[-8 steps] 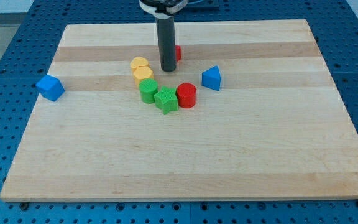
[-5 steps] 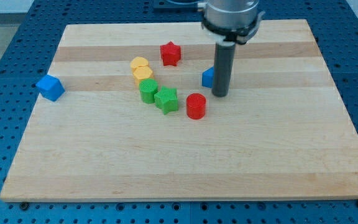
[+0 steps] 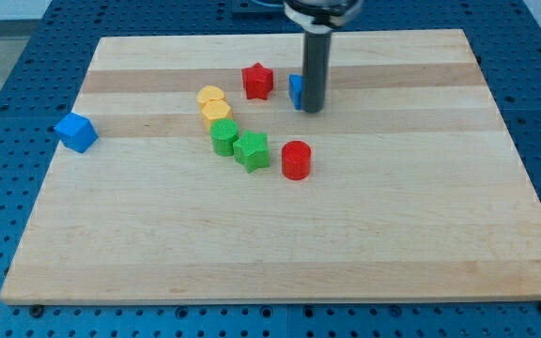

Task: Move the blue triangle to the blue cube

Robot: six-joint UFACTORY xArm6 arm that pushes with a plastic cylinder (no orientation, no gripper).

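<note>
- In the one camera view, our straight dark rod comes down from the view's top, near upright; my tip (image 3: 313, 110) rests on the pale wooden board (image 3: 393, 235) in its upper middle. We carry no jaws, so nothing is held; the rod only presses sideways.
- The small blue triangle block (image 3: 296, 91) sits just at nine o'clock of the rod, touching it or nearly so; we cannot tell which.
- The blue cube block (image 3: 75, 131) lies well apart, far out at about nine o'clock from my tip, near the board's left edge.
- Between the two lie other blocks: a red star-shaped block (image 3: 257, 81) just at nine o'clock of the triangle, a pair of yellow rounded blocks (image 3: 213, 104), a green rounded block (image 3: 223, 137) touching a green star-shaped block (image 3: 251, 150), and a red cylinder block (image 3: 296, 160) at six o'clock of my tip.
- The rod hides most of the triangle's right side, so its shape is hard to make out; the arm above is cut off by the view's top.
</note>
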